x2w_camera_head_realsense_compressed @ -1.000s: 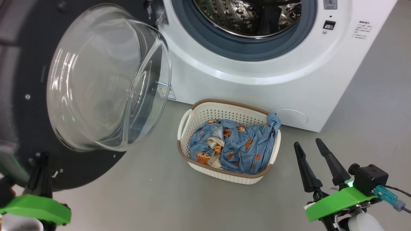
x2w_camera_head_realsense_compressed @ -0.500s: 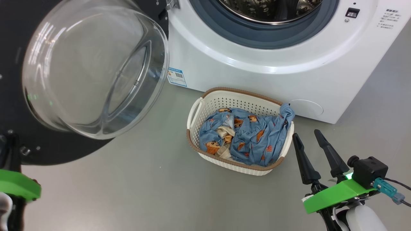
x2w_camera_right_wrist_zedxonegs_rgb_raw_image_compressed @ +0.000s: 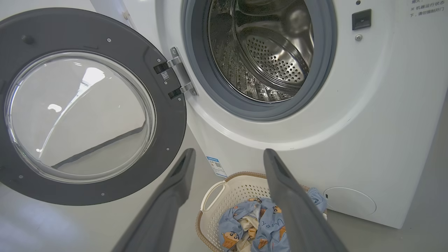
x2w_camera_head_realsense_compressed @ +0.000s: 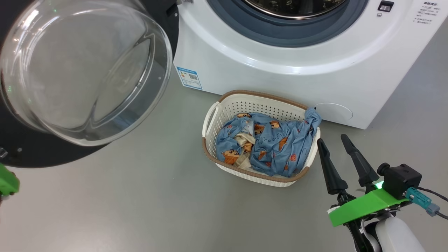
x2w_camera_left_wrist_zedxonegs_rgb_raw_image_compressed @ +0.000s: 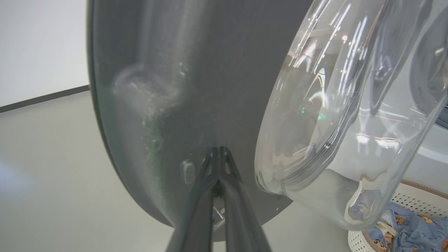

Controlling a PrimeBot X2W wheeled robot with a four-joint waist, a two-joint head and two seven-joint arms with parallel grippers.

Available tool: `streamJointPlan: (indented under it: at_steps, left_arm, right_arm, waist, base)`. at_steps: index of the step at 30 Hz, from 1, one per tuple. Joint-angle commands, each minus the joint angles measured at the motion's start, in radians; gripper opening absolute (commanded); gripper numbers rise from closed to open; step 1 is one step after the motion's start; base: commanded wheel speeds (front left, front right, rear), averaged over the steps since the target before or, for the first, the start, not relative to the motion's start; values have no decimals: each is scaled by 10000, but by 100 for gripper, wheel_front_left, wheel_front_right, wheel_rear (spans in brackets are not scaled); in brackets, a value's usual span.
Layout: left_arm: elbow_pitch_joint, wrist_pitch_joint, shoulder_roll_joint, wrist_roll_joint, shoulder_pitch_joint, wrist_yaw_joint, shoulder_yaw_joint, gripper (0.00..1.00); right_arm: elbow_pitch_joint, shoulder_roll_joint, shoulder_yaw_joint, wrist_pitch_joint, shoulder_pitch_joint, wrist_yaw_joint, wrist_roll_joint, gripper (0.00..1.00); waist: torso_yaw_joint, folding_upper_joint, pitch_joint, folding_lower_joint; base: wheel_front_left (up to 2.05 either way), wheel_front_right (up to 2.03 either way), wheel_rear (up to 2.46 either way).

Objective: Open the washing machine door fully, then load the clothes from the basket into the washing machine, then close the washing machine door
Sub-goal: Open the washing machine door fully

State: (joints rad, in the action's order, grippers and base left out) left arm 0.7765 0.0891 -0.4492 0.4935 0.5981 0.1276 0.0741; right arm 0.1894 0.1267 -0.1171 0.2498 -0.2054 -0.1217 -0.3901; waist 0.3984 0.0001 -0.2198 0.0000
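The washing machine (x2w_camera_head_realsense_compressed: 280, 66) stands with its drum (x2w_camera_right_wrist_zedxonegs_rgb_raw_image_compressed: 266, 52) exposed. Its door (x2w_camera_head_realsense_compressed: 28, 154) hangs swung out to the left, the glass bowl (x2w_camera_head_realsense_compressed: 84, 70) bulging toward me. My left gripper (x2w_camera_left_wrist_zedxonegs_rgb_raw_image_compressed: 218, 152) is shut, its joined tips at the door's dark inner face (x2w_camera_left_wrist_zedxonegs_rgb_raw_image_compressed: 168, 87) beside the bowl (x2w_camera_left_wrist_zedxonegs_rgb_raw_image_compressed: 332, 105). The cream basket (x2w_camera_head_realsense_compressed: 210, 154) sits on the floor before the machine, with the blue printed clothes (x2w_camera_head_realsense_compressed: 276, 143) bundled inside. My right gripper (x2w_camera_head_realsense_compressed: 331, 140) is open just right of the basket. In the right wrist view this gripper (x2w_camera_right_wrist_zedxonegs_rgb_raw_image_compressed: 229, 152) points at the machine above the basket (x2w_camera_right_wrist_zedxonegs_rgb_raw_image_compressed: 224, 189).
Grey floor spreads in front of and left of the basket. A blue sticker (x2w_camera_head_realsense_compressed: 189, 77) and a round service flap (x2w_camera_head_realsense_compressed: 333, 112) sit low on the machine's front. The door hinge (x2w_camera_right_wrist_zedxonegs_rgb_raw_image_compressed: 180, 75) is on the opening's left. A pale wall with a dark skirting strip (x2w_camera_left_wrist_zedxonegs_rgb_raw_image_compressed: 42, 99) lies behind the door.
The head view has shifted. The door stands swung a little wider from the machine, and my left gripper's green mount has slid to the left edge. The right gripper stays open by the basket.
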Motion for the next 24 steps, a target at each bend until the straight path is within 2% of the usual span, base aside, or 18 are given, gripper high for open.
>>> streamJointPlan:
  at_steps: [1,12,24]
  left_arm:
    - [141,19,-867,-21,685,-13,-300,0]
    - [1564,402,-1110,83,1545,24,231,0]
    - [1786,828,-1142,608,1468,29,1201,0]
  right_arm:
    - [-206,-59,-295,120,-247,-90,-115,100]
    - [-160,-67,-315,120,-213,-90,-177,100]
    - [-94,-147,-276,120,-43,-90,-217,100]
  waist:
    - [-47,-1,-10,0]
    - [-230,-1,59,0]
    - [-203,-1,489,0]
  base:
    - [0,0,0]
    - [0,0,0]
    - [0,0,0]
